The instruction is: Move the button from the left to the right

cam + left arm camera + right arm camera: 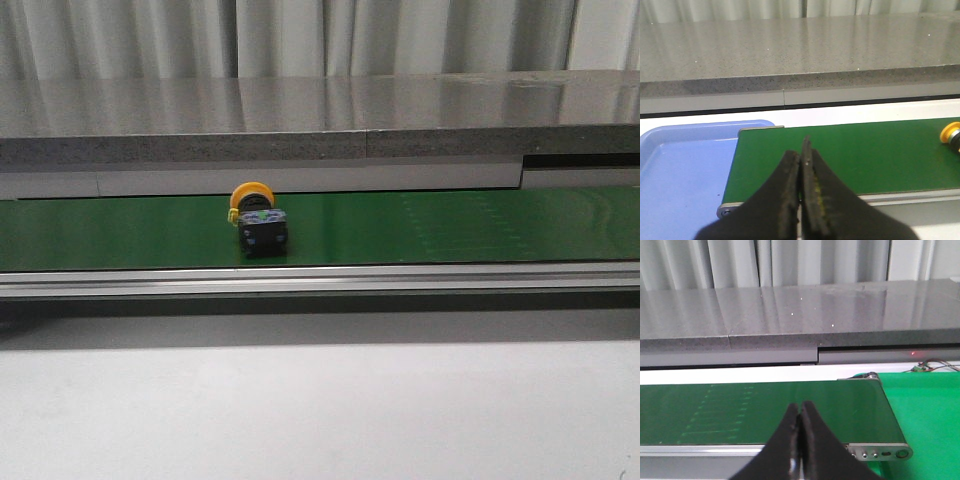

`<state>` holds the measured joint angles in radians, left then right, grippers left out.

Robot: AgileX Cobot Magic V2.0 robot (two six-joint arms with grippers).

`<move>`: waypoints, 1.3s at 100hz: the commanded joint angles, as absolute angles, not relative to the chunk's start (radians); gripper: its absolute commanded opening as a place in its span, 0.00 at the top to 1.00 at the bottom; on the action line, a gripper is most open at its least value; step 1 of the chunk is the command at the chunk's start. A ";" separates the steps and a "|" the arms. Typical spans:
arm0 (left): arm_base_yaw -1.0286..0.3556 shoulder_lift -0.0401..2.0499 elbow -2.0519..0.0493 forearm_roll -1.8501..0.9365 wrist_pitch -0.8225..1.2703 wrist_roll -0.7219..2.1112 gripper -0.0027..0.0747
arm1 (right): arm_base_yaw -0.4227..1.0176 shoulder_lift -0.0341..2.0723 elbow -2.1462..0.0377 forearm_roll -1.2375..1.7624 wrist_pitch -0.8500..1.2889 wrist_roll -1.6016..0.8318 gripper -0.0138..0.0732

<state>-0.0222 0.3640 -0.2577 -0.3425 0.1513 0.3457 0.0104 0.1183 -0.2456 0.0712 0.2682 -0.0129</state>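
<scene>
1. Nearest my cameras are the grippers themselves. I see the left gripper [801, 150] with its black fingers pressed together, nothing between them, poised above the near edge of the green belt [850, 155].
2. The right gripper [800, 412] looks the same: fingers closed tip to tip, empty, hovering over the belt's near rail [700, 450].
3. Neither arm shows in my front view; there I only see a pale tabletop [320, 410] in front of the belt.
4. The button [259, 220] lies on the belt, yellow-orange head toward the far side, black body with a green mark toward me, somewhat left of the belt's middle.
5. My left wrist view catches only the button's yellow head and part of its black body at the frame edge, well apart from the left gripper.
6. Only that view shows a blue tray [685, 170] just off the belt's left end.
7. Only my right wrist view shows the belt's right end, with a bright green surface [930, 420] beside it; the button is out of sight there.
</scene>
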 commanded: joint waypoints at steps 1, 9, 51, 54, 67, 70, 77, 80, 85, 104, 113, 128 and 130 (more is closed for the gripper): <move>-0.029 0.368 -0.286 -0.358 0.076 0.344 0.99 | 0.013 0.235 -0.370 0.077 0.282 -0.014 0.92; -0.029 0.368 -0.286 -0.358 0.076 0.344 0.99 | 0.013 0.329 -0.455 0.092 0.350 -0.014 0.92; -0.029 0.368 -0.286 -0.358 0.076 0.344 0.99 | 0.013 0.812 -0.826 0.163 0.623 -0.014 0.92; -0.029 0.368 -0.286 -0.358 0.076 0.344 0.99 | 0.013 0.831 -0.834 0.177 0.624 -0.014 0.92; -0.029 0.368 -0.286 -0.358 0.076 0.344 0.99 | 0.013 0.901 -0.842 0.238 0.630 -0.014 0.92; -0.029 0.368 -0.286 -0.358 0.076 0.344 0.99 | 0.013 0.912 -0.842 0.245 0.636 -0.014 0.92; -0.029 0.368 -0.286 -0.358 0.076 0.344 0.99 | 0.013 0.933 -0.842 0.251 0.653 -0.014 0.92; -0.029 0.368 -0.286 -0.358 0.076 0.344 0.99 | 0.013 0.938 -0.842 0.251 0.662 -0.014 0.92; -0.029 0.368 -0.286 -0.358 0.076 0.344 0.99 | 0.013 0.943 -0.842 0.251 0.678 -0.015 0.92; -0.029 0.368 -0.286 -0.358 0.076 0.344 0.99 | 0.013 0.943 -0.842 0.251 0.705 -0.031 0.87; -0.029 0.368 -0.286 -0.358 0.076 0.344 0.99 | 0.013 0.943 -0.842 0.251 0.708 -0.031 0.76; -0.029 0.368 -0.286 -0.358 0.076 0.344 0.99 | 0.013 0.943 -0.842 0.251 0.708 -0.031 0.44; -0.029 0.368 -0.286 -0.358 0.076 0.344 0.99 | 0.013 0.943 -0.842 0.251 0.708 -0.031 0.38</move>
